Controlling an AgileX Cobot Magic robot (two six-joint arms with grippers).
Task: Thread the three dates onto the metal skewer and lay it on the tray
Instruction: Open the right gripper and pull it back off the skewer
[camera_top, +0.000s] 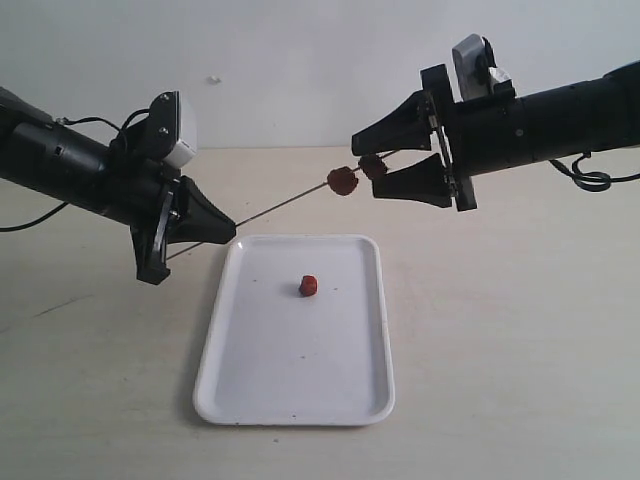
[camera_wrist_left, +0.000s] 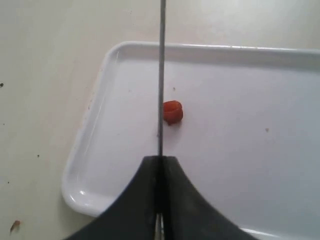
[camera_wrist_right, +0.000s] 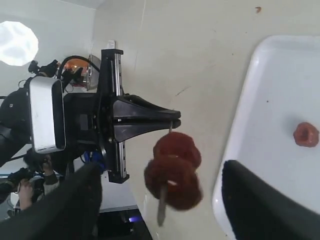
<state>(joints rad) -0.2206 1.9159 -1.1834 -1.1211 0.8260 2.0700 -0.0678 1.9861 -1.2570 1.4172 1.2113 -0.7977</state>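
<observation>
My left gripper (camera_top: 226, 229) is shut on the metal skewer (camera_top: 280, 206), which slants up over the table towards the right. Two dates (camera_top: 342, 181) (camera_top: 373, 167) sit threaded side by side near its far end. My right gripper (camera_top: 364, 165) is open, its fingers standing on either side of the skewer's tip (camera_wrist_right: 161, 212), which pokes out past those two dates. The third date (camera_top: 308, 286) lies loose on the white tray (camera_top: 250, 390). In the left wrist view the skewer (camera_wrist_left: 161, 75) runs out from my shut gripper (camera_wrist_left: 161, 160) beside that date (camera_wrist_left: 173, 112).
The tray (camera_wrist_left: 90, 130) lies lengthwise on the pale table below and between the arms. A white wall stands behind. Small specks dot the table beside the tray.
</observation>
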